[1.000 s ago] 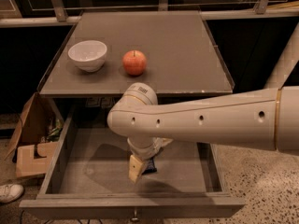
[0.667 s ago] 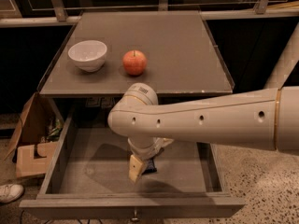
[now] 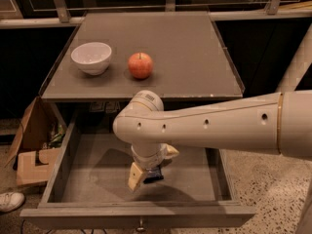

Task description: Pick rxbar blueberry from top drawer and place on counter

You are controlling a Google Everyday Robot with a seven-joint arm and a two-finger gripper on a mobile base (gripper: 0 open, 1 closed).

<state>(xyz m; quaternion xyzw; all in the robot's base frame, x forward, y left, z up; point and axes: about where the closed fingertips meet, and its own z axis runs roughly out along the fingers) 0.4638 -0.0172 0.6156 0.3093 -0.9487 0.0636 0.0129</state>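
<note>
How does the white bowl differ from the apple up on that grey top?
The bowl is white; the apple is red-orange. The bowl is wider and hollow; the apple is smaller and round. In the camera view, the bowl sits left of the apple. Both rest on the counter, apart, while the gripper is down in the top drawer at the rxbar blueberry.

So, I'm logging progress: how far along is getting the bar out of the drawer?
Done: the top drawer stands open. In hand: the gripper is down inside it, right at the rxbar blueberry near the drawer floor; a firm hold cannot be confirmed. Left: lifting the bar out and setting it on the counter.
</note>
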